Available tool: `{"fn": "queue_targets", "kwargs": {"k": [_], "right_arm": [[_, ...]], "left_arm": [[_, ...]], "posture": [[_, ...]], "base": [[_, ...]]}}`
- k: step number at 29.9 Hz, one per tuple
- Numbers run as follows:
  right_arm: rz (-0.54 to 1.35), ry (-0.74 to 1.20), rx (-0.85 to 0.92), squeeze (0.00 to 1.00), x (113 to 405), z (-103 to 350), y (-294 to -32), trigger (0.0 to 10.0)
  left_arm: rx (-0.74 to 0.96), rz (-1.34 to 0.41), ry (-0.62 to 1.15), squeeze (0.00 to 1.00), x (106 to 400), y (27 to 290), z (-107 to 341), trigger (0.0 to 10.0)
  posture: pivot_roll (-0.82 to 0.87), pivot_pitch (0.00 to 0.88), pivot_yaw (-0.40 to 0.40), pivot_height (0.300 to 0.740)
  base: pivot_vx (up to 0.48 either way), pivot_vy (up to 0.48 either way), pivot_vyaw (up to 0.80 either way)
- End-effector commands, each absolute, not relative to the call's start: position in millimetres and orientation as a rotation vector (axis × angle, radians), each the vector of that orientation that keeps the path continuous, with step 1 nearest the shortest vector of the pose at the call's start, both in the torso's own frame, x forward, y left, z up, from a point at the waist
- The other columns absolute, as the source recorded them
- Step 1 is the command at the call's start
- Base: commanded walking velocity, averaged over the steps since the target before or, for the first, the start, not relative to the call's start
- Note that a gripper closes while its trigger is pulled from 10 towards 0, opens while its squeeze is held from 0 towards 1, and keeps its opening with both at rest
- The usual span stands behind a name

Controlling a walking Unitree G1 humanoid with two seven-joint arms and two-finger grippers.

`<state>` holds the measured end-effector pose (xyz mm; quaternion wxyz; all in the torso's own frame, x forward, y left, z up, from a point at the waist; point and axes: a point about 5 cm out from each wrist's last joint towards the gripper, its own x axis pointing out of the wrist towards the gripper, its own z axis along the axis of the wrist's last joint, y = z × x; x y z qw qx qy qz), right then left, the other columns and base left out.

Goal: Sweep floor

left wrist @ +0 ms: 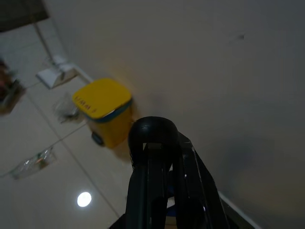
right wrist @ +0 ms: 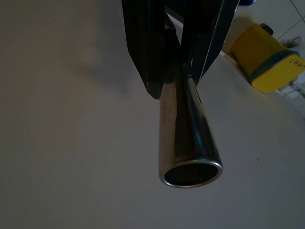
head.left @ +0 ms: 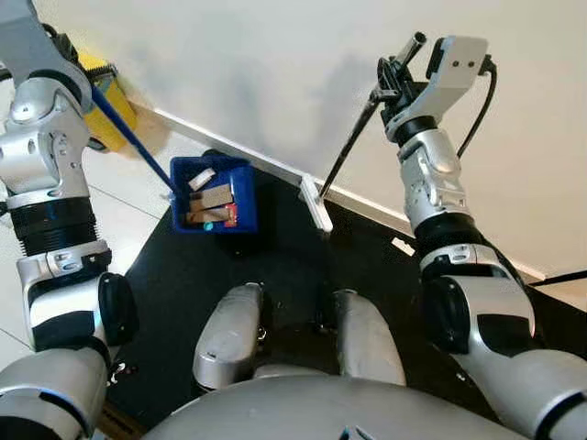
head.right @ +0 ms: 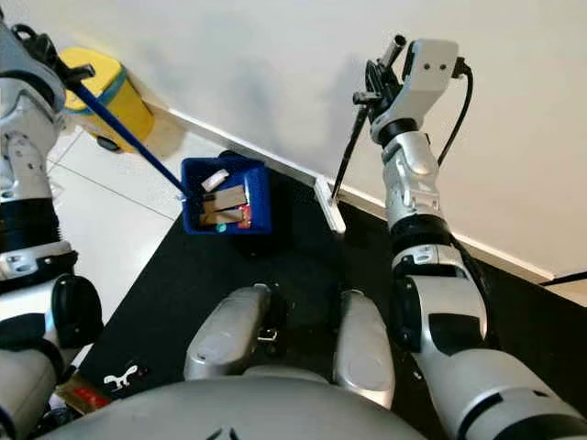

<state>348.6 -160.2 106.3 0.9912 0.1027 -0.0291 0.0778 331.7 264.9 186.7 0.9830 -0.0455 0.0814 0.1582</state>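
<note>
Left eye view: the right end effector point(head.left: 396, 81) is clamped on the broom handle point(head.left: 353, 137), holding it slanted so the white broom head point(head.left: 315, 203) rests on the black mat point(head.left: 183, 284) at the baseboard.

Right eye view: the left end effector point(head.right: 57, 66) grips the blue dustpan handle point(head.right: 124, 136). The blue dustpan point(head.right: 225, 206), already holding debris, sits beside the broom head to receive sweepings.

Left wrist view: a yellow bin point(left wrist: 104, 110) stands against the wall.

Right wrist view: the metal tube end protrudes past closed fingers point(right wrist: 143, 47).

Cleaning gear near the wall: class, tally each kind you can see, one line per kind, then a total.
Blue dustpan: 1
Broom: 1
Yellow bin: 1
White long-handled floor tool: 1
Total: 4
The left gripper holds the dustpan's handle; the right gripper holds the broom's pole.
</note>
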Motion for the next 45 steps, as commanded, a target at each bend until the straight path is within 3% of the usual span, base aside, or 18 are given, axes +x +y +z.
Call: {"fn": "queue_targets", "kwargs": {"k": [1, 9, 23, 29, 45], "right_arm": [[0.145, -0.088, 0.205, 0.00, 348, 108, -160, 10.0], [0.154, -0.089, 0.194, 0.00, 349, 109, -156, 10.0], [0.134, -0.089, 0.174, 0.00, 350, 107, -158, 10.0], [0.126, -0.091, 0.173, 0.00, 351, 108, -159, 10.0], [0.118, -0.127, 0.178, 0.00, 355, 118, -164, 10.0]], "left_arm": [[-0.129, 0.322, 0.152, 0.00, 330, 264, 181, 10.0], [-0.142, 0.300, 0.109, 0.00, 329, 248, 170, 10.0], [-0.115, 0.266, 0.082, 0.00, 334, 238, 173, 10.0], [-0.109, 0.261, 0.073, 0.00, 336, 236, 174, 10.0], [-0.116, 0.393, -0.010, 0.00, 340, 284, 218, 10.0]], "posture": [[0.25, 0.000, 0.034, 0.740], [0.25, 0.000, -0.017, 0.740], [0.24, 0.000, -0.008, 0.740], [0.24, 0.000, -0.006, 0.740], [0.25, 0.000, -0.007, 0.740]], "base": [[0.000, 0.000, 0.00], [0.000, 0.000, 0.00], [0.000, 0.000, 0.00], [0.000, 0.000, 0.74], [0.000, 0.000, 0.77]]}}
